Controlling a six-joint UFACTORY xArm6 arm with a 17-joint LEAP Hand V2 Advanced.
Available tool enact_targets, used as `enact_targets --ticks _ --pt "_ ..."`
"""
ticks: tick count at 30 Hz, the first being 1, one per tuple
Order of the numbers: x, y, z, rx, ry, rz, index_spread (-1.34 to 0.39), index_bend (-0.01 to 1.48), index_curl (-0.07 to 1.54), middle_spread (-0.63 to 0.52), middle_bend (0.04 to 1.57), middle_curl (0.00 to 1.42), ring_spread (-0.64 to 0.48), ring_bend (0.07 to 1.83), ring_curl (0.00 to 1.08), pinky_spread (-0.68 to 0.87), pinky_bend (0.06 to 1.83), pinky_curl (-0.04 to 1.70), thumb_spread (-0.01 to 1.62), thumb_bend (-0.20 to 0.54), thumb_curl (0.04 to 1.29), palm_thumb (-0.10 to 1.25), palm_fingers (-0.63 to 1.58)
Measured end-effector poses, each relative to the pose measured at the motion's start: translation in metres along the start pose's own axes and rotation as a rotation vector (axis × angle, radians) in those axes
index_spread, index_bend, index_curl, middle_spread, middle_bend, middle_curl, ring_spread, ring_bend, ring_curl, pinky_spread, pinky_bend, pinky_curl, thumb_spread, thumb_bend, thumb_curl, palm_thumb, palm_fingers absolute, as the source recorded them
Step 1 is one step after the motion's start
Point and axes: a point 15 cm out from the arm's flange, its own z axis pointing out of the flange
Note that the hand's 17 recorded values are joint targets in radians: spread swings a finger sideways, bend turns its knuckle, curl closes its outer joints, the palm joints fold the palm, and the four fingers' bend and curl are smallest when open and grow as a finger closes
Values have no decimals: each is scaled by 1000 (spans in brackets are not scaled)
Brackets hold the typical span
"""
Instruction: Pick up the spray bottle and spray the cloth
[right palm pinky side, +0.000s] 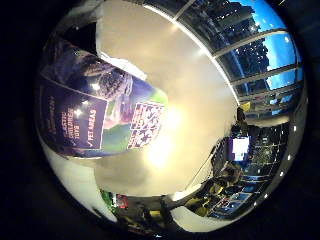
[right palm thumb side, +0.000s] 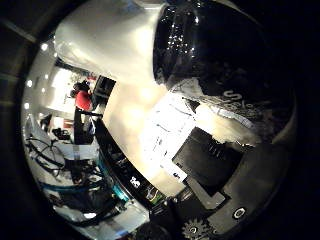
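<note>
The spray bottle (right palm pinky side: 100, 117) lies close against my palm and fills much of the little finger side view. It has a white body and a purple, blue and green label. In the thumb side view its dark glossy part (right palm thumb side: 225, 55) and a white part (right palm thumb side: 107, 35) loom large. Black and white parts of my right hand (right palm thumb side: 212, 165) reach in beside it and press against the bottle, so the fingers appear curled round it. The cloth is in neither view.
Both views look up and out into the room: a pale ceiling (right palm pinky side: 195, 85) with bright lights, and, in the little finger side view, tall windows (right palm pinky side: 260, 55) showing blue sky and desks with a lit screen (right palm pinky side: 240, 147). Dark furniture and equipment (right palm thumb side: 75, 165) stand farther off.
</note>
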Motion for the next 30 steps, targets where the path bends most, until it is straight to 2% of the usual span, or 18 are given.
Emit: enact_targets --ticks 5,20,25,30 --pt "9 -1 -18 12 41 -23 -295 1020 1094 -196 1275 1004 -298 1282 1009 -135 1080 1490 867 -16 761 1091 1027" --pt "9 0 -21 20 37 -1 -297 995 1098 -201 1247 1016 -305 1254 1021 -134 1063 1505 859 -16 781 1075 1048" --pt "0 -7 -39 43 34 54 -298 991 1100 -202 1241 1021 -307 1248 1026 -134 1058 1509 850 -16 787 1071 1051" --pt "-46 -34 -51 100 -80 133 -299 988 1103 -203 1237 1025 -308 1245 1030 -134 1056 1511 847 -16 793 1070 1053"
